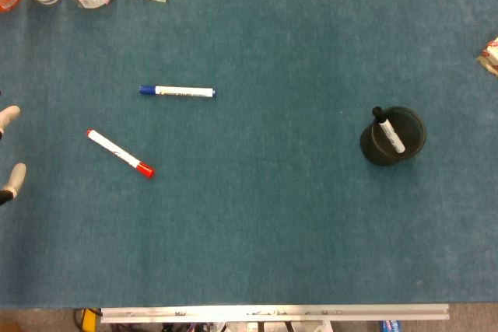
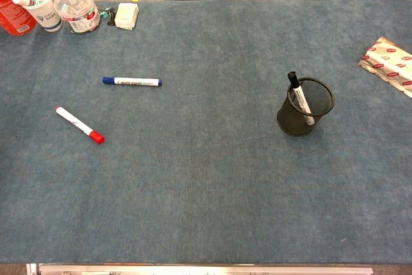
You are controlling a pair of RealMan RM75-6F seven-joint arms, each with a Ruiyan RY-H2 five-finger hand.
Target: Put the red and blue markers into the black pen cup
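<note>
We found both markers lying flat on the left part of the desk (image 2: 212,191), well apart from the black pen cup (image 2: 304,115), which stood upright toward the right with a black marker (image 2: 300,98) already leaning inside it.

The red marker (image 1: 120,153) lay nearest the left edge, its long axis running diagonally, white end up-left and red cap down-right. The blue marker (image 1: 177,91) lay just beyond it, farther from the robot, almost parallel to the desk's far edge, blue cap pointing left. The two did not touch.

In the head view we saw only pale fingertips of the left hand (image 1: 9,149) at the left border, one above the other with a gap between them and nothing held there; we judged it spread, though most of it was cut off. The chest view showed no hand at all, and the right hand appeared in neither view.

From that hand the red marker lay to the right, and it was the closer of the two. We judged the left hand should take it first, closing across its slanted barrel, then carry it rightward across the desk to the cup.

Neither marker was in the cup yet.
</note>
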